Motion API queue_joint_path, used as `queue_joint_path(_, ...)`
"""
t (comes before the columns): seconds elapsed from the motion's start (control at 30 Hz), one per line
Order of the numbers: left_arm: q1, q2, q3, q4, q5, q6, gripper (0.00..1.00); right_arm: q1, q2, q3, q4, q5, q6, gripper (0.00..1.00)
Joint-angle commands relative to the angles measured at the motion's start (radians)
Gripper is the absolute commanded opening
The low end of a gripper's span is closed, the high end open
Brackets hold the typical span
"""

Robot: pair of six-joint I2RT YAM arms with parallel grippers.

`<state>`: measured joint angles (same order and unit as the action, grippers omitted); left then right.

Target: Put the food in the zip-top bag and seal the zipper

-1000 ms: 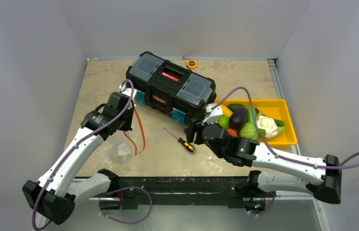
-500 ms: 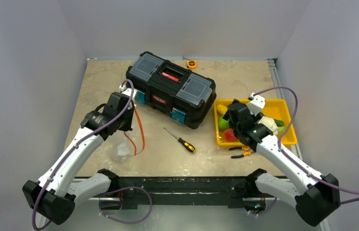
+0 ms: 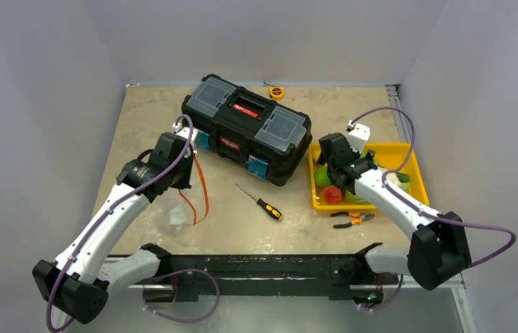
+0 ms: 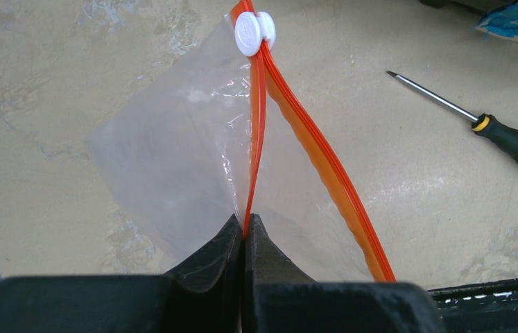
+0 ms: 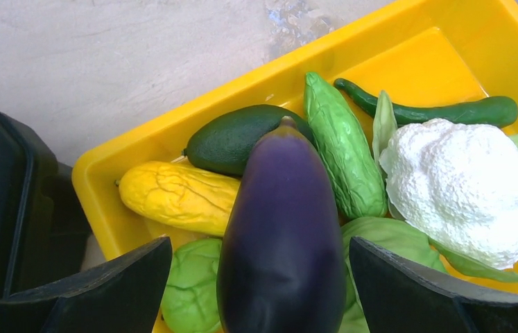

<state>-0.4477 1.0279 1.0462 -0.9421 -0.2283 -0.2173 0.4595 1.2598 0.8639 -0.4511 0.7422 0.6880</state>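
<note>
**Bag pinched on the left, claw spread over the eggplant on the right**

The left gripper (image 4: pixel 245 223) is clamped on one lip of the zip-top bag (image 4: pixel 173 152), on the table's left side beside the toolbox (image 3: pixel 245 128). The bag's mouth gapes, and the orange zipper (image 4: pixel 313 159) splits into two strands that meet at the white slider (image 4: pixel 254 32). The right gripper (image 5: pixel 263 277) hangs over the yellow tray (image 5: pixel 408 41), jaws spread wide either side of the purple eggplant (image 5: pixel 280 222). The cauliflower (image 5: pixel 460 184) lies near it
</note>
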Motion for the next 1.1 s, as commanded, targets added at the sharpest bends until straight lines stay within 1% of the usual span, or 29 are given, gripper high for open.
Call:
queue_joint_path(0.0,-0.002,-0.017,0.003,0.029,0.009,0.004,0.0,-0.011,0.036,0.003,0.055,0.035,-0.014,0.98)
queue_joint_path(0.23,-0.003,-0.008,0.002,0.033,0.013,0.006,0.0,-0.015,0.093,-0.014,0.09,0.032,-0.001,0.94)
queue_joint_path(0.5,-0.002,-0.009,0.002,0.031,0.009,0.006,0.0,-0.015,0.12,-0.05,0.123,0.057,0.007,0.89)
queue_joint_path(0.57,-0.002,-0.009,0.002,0.032,0.007,0.006,0.0,-0.015,0.115,-0.053,0.121,0.063,0.008,0.86)
queue_joint_path(0.67,-0.002,-0.006,0.002,0.033,0.01,0.006,0.0,-0.015,0.098,-0.055,0.12,0.066,0.007,0.76)
queue_joint_path(0.77,-0.003,-0.004,0.003,0.032,0.013,0.006,0.0,-0.015,0.069,-0.055,0.098,0.083,0.02,0.61)
queue_joint_path(0.83,-0.003,-0.004,0.003,0.033,0.013,0.006,0.0,-0.015,0.042,-0.053,0.074,0.098,0.031,0.48)
queue_joint_path(0.9,-0.002,-0.005,0.003,0.033,0.013,0.006,0.0,-0.015,0.006,-0.048,0.045,0.114,0.043,0.33)
queue_joint_path(0.93,-0.002,-0.005,0.003,0.033,0.015,0.006,0.0,-0.015,-0.016,-0.046,0.032,0.118,0.046,0.19)
queue_joint_path(1.0,-0.002,-0.004,0.003,0.034,0.019,0.006,0.0,-0.015,-0.068,-0.041,0.012,0.121,0.036,0.08)
queue_joint_path(1.07,-0.002,-0.003,0.003,0.034,0.028,0.006,0.0,-0.014,-0.122,-0.035,0.005,0.118,0.005,0.0)
